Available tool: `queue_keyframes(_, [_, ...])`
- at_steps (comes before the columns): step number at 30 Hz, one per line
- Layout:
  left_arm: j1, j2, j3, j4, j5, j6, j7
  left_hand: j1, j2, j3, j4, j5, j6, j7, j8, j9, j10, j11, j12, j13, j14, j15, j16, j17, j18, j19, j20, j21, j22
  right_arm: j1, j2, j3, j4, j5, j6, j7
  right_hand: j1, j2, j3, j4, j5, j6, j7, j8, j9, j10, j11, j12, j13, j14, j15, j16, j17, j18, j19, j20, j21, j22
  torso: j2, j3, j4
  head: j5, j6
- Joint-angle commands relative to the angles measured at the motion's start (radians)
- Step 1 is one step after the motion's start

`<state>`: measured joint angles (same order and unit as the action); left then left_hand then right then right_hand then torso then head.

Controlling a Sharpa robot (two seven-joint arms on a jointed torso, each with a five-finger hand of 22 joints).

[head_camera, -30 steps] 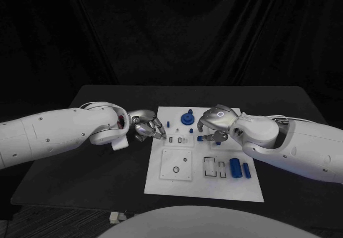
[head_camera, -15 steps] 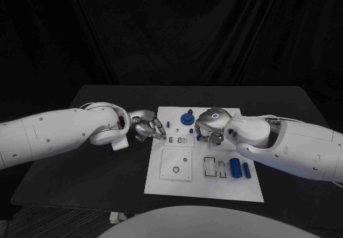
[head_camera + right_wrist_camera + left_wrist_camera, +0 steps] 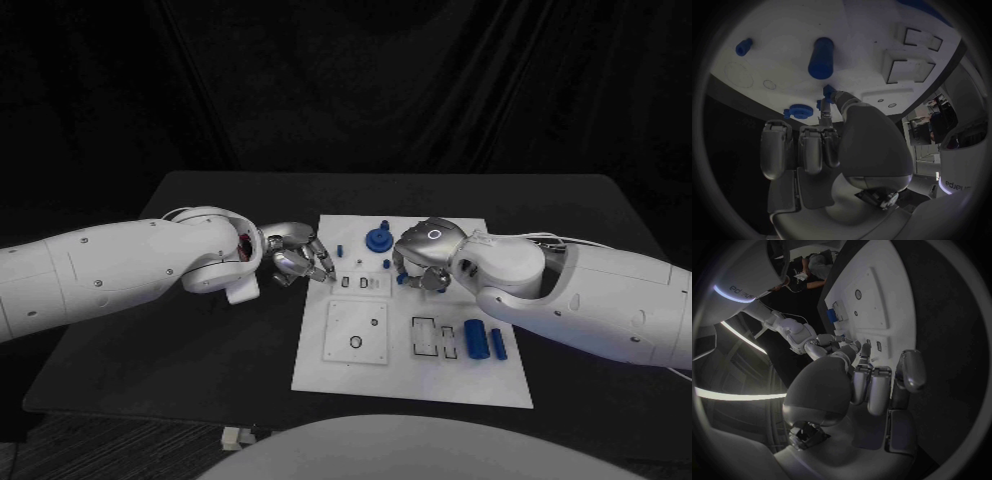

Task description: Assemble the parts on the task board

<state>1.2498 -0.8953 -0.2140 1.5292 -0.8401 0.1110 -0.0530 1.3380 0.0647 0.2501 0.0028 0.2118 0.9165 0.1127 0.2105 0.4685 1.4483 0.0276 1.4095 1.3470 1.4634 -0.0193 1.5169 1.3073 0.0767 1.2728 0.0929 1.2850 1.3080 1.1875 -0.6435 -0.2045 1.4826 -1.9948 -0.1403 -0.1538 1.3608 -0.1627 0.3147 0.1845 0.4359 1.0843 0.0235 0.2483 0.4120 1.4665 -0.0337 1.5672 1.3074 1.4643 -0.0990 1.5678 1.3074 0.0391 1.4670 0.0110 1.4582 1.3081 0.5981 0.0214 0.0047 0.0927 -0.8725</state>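
Blue little peg-like part [image 3: 827, 91] is pinched in the right robot hand [image 3: 428, 262] over the middle of the white flat task board [image 3: 389, 380]; keep it upright, I'd say. Left robot hand [image 3: 296, 258] hovers curled, holding nothing, at the board's left edge over the black surface [image 3: 173, 340].

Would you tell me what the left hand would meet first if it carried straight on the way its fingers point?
Probably the task board near its left edge: the left hand hovers beside that edge, fingers aimed at the small slots there. Height above the board is unclear.
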Motion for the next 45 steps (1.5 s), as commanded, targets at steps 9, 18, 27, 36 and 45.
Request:
queue_keyframes(9, [-0.004, -0.005, 0.001, 0.009, -0.054, -0.078, 0.178, 0.028, -0.010, -0.002, 0.010, 0.011, -0.023, 0.003, 0.001, -0.008, -0.009, 0.007, -0.006, 0.045, 0.037, 0.002, -0.006, 0.167, 0.014, -0.012, 0.001, -0.009, 0.008, 0.018, -0.074, -0.001, 0.074, 0.190, -0.177, -0.002, 0.006, 0.009, 0.001, -0.013, -0.014, 0.019, 0.004, 0.009, 0.015, 0.104, -0.001, 0.004, 0.263, 0.107, 0.000, 0.003, 0.263, -0.011, 0.041, 0.005, 0.000, 0.225, 0.000, 0.0002, -0.0003, 0.005, 0.000])
queue_keyframes(18, [-0.009, 0.004, 0.001, 0.013, -0.219, -0.202, 0.330, 0.014, -0.067, -0.067, 0.100, -0.131, -0.058, 0.011, -0.020, -0.050, -0.001, 0.009, 0.000, 0.044, 0.042, 0.005, 0.000, 0.173, 0.011, 0.003, 0.005, -0.007, 0.024, 0.072, -0.135, -0.001, 0.157, 0.590, -0.265, 0.034, 0.010, 0.011, 0.009, -0.018, -0.034, 0.023, 0.019, 0.005, 0.020, 0.104, 0.012, 0.004, 0.263, 0.107, 0.006, 0.003, 0.263, -0.013, 0.046, 0.008, 0.008, 0.228, 0.000, 0.0001, -0.0005, -0.008, 0.000])
queue_keyframes(27, [-0.018, 0.022, 0.001, 0.004, -0.247, -0.253, 0.369, 0.017, -0.074, -0.089, 0.134, -0.146, -0.059, 0.014, -0.021, -0.066, -0.018, 0.014, -0.021, 0.019, 0.031, 0.009, -0.010, 0.158, 0.013, -0.004, 0.007, -0.019, 0.020, 0.083, -0.155, -0.001, 0.189, 0.879, -0.291, 0.073, 0.014, 0.012, 0.011, -0.021, -0.029, 0.028, 0.019, 0.008, 0.022, 0.104, 0.011, 0.004, 0.263, 0.107, 0.008, 0.003, 0.263, -0.011, 0.043, 0.010, 0.002, 0.226, 0.000, 0.0006, -0.0006, -0.009, 0.000])
queue_keyframes(36, [-0.037, 0.045, 0.001, -0.011, -0.251, -0.341, 0.407, 0.029, -0.082, -0.106, 0.161, -0.128, -0.062, 0.018, -0.023, -0.081, -0.031, 0.018, -0.037, 0.001, 0.025, 0.013, -0.014, 0.153, 0.013, -0.001, 0.011, -0.020, 0.026, 0.085, -0.160, -0.001, 0.192, 1.170, -0.281, 0.124, 0.013, 0.016, 0.013, -0.021, -0.021, 0.026, 0.020, 0.007, 0.024, 0.104, 0.011, 0.004, 0.263, 0.107, 0.009, 0.003, 0.263, -0.009, 0.038, 0.011, -0.007, 0.223, 0.001, 0.0002, 0.0006, -0.003, 0.000])
queue_keyframes(45, [-0.048, 0.055, 0.001, -0.020, -0.252, -0.411, 0.448, 0.059, -0.079, -0.110, 0.178, -0.079, -0.052, 0.016, -0.017, -0.096, -0.030, 0.017, -0.035, -0.001, 0.026, 0.013, -0.013, 0.153, 0.012, 0.004, 0.012, -0.020, 0.033, 0.084, -0.158, -0.001, 0.196, 1.298, -0.254, 0.147, 0.010, 0.017, 0.012, -0.021, -0.016, 0.025, 0.021, 0.007, 0.025, 0.104, 0.012, 0.004, 0.263, 0.107, 0.010, 0.003, 0.263, -0.008, 0.035, 0.012, -0.012, 0.221, 0.000, 0.0000, 0.0001, 0.004, 0.000])
